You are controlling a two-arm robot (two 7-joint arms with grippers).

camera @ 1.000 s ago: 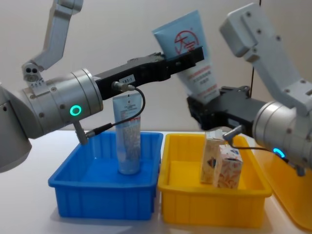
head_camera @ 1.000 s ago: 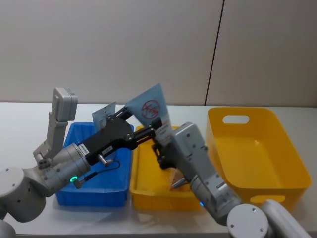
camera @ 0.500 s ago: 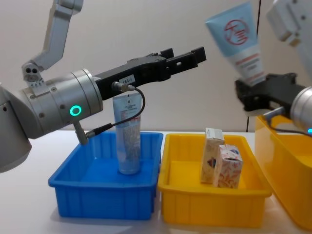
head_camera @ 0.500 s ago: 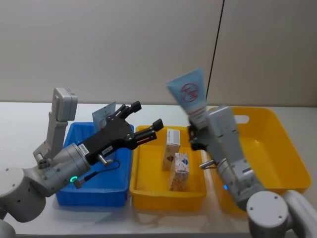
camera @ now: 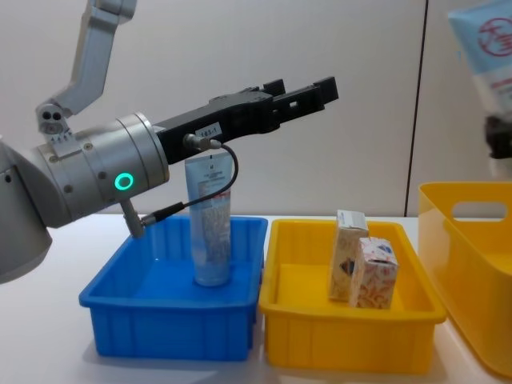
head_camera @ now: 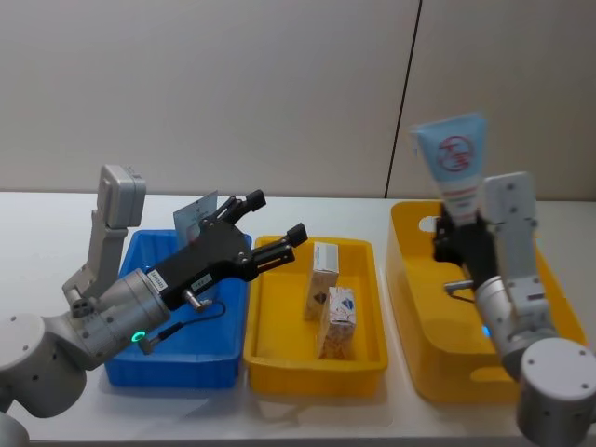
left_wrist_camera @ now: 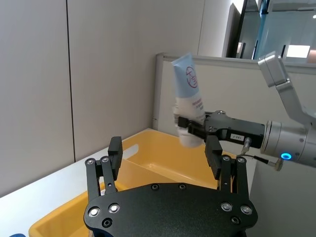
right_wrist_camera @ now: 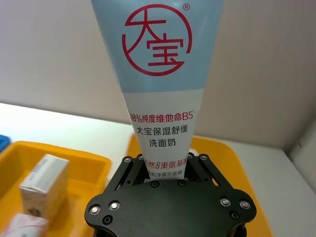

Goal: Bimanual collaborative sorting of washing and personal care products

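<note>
Far left: the blue tray (head_camera: 168, 371) sits on the white table (head_camera: 37, 233). One pale blue squeeze tube (camera: 210, 240) stands in it on its cap end, flat crimp uppermost, near the tray's middle.

Left gripper (head_camera: 276, 214): held in the air above the line where the blue tray meets the small yellow tray (head_camera: 312, 377), reaching forward and to the right. Its fingers are spread wide and nothing lies between them; the left wrist view confirms the gap is empty (left_wrist_camera: 164, 148). A black cable from the arm loops in front of the standing tube in the chest view.

Centre: the small yellow tray stands just beside the blue tray. It contains two small white patterned boxes, both upright. The taller box (head_camera: 323, 265) is toward the back; the shorter box (head_camera: 340, 317) is in front of it. They stand close together; contact cannot be confirmed.

Right: the large yellow bin (head_camera: 456, 372) stands beside the small yellow tray, its handle cutout facing the wall.

Right gripper (head_camera: 458, 240): raised over the bin's left rear part and clamped on the cap end of the logo tube (head_camera: 452, 163). This tube is pale blue with a red circle logo and points up, crimp end on top, leaning slightly. It hangs clear of the bin and touches nothing but the fingers, as the right wrist view shows (right_wrist_camera: 158, 64).
</note>
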